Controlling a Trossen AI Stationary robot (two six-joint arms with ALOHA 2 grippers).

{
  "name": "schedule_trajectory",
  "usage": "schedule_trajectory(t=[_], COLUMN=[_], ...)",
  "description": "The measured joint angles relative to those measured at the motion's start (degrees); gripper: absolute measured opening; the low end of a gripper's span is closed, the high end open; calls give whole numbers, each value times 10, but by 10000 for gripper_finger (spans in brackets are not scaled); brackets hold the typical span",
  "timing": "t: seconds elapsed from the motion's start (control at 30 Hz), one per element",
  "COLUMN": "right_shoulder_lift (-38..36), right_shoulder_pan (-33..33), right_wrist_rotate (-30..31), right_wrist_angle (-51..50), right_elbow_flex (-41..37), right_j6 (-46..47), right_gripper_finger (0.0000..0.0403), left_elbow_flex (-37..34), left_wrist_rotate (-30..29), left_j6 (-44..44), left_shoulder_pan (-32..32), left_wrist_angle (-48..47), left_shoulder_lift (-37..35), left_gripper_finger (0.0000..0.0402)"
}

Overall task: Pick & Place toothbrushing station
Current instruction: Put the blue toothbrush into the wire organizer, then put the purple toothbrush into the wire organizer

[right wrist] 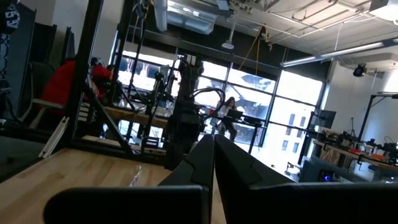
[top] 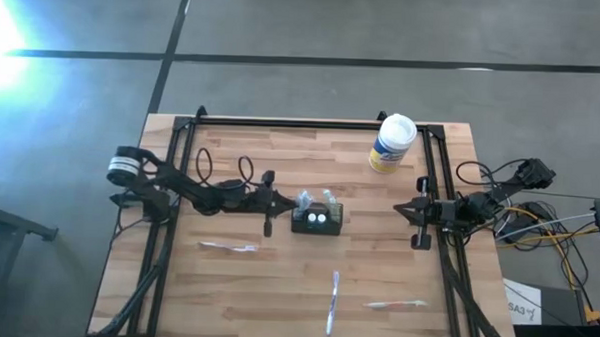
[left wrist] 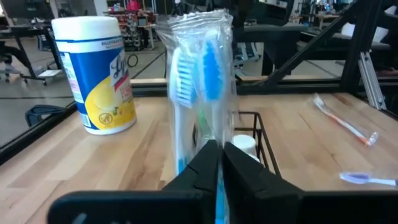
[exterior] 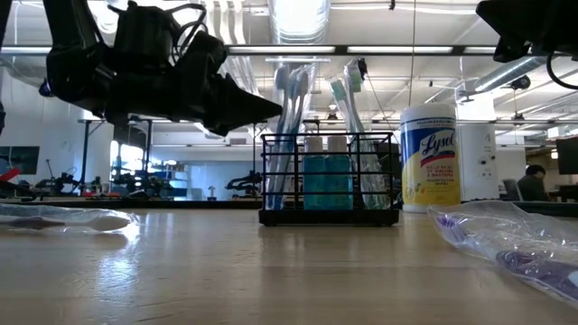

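The toothbrushing station (top: 316, 220) is a small black wire box at the table's middle; it also shows in the low view (exterior: 330, 215). Two wrapped toothbrushes stand upright in it, one blue (exterior: 291, 108) and one green (exterior: 354, 104), beside small bottles (exterior: 325, 176). My left gripper (top: 285, 200) reaches level from the table's left to the blue brush (left wrist: 198, 74), its fingers closed at it (left wrist: 221, 152). My right gripper (top: 399, 207) hangs shut and empty at the table's right edge, also in its wrist view (right wrist: 214, 146). My left gripper pinches the blue toothbrush's clear wrapper about halfway up (left wrist: 214, 134) between its two fingers. The fingers come level from the table's left and lie across the brush. The brush stands upright, its lower end in the station; the fingertips hide the exact place of contact.
A white canister with a yellow label (top: 391, 144) stands at the far right. Three wrapped toothbrushes lie on the table: near left (top: 227, 247), near middle (top: 333, 302), near right (top: 395, 305). Black frame rails (top: 435, 173) run along the table's sides.
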Motion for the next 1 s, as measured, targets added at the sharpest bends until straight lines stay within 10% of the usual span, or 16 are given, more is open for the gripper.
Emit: schedule_trajectory(t=[0.6, 1.0], right_shoulder_lift=[0, 0], right_shoulder_pan=[0, 0], right_wrist_rotate=[0, 0], right_wrist_angle=[0, 0], right_elbow_flex=[0, 0], right_j6=[0, 1], right_gripper_finger=[8, 8], left_elbow_flex=[0, -5], left_wrist_rotate=[26, 24], left_j6=[8, 2], left_shoulder_pan=[-1, -1], left_wrist_angle=[-45, -279], left_shoulder_lift=[-26, -238], left_gripper_finger=[251, 273])
